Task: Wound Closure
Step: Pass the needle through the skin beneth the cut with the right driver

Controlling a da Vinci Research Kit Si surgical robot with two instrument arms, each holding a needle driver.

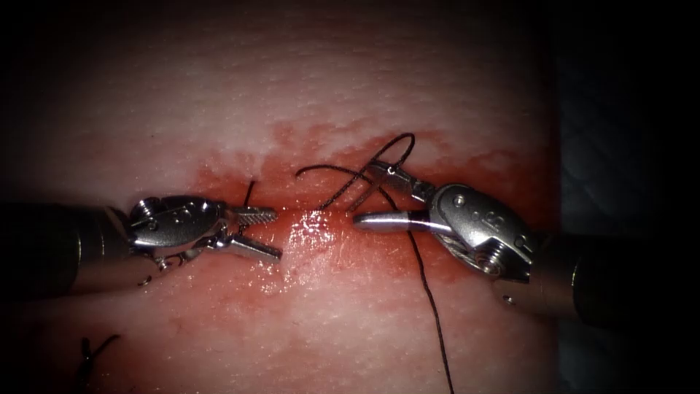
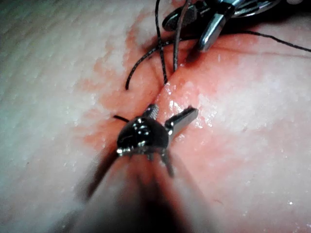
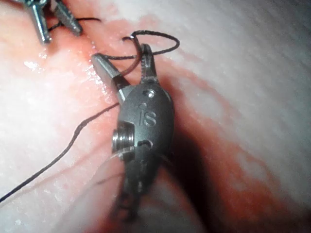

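Note:
The tissue (image 1: 350, 80) is stained with red fluid (image 1: 240, 175) around the cut (image 1: 313, 222). My left tool (image 1: 275, 235) lies left of the cut, jaws open and holding nothing; the left wrist view shows the same (image 2: 174, 111). On the right, my right tool (image 1: 364, 195) has its jaws open. Dark thread (image 1: 397, 146) loops round its upper jaw, and one strand (image 1: 430, 299) trails toward the near edge. In the right wrist view the thread loop (image 3: 158, 36) circles one jaw of the right tool (image 3: 120, 53). A short thread end (image 1: 249, 193) stands up beside the left tool.
A cut end of thread (image 1: 91, 350) lies on the tissue at the near left. The tissue's right edge (image 1: 550, 146) drops off to dark bench. The left wrist view catches the right tool (image 2: 214, 24), and the right wrist view catches the left tool (image 3: 48, 19).

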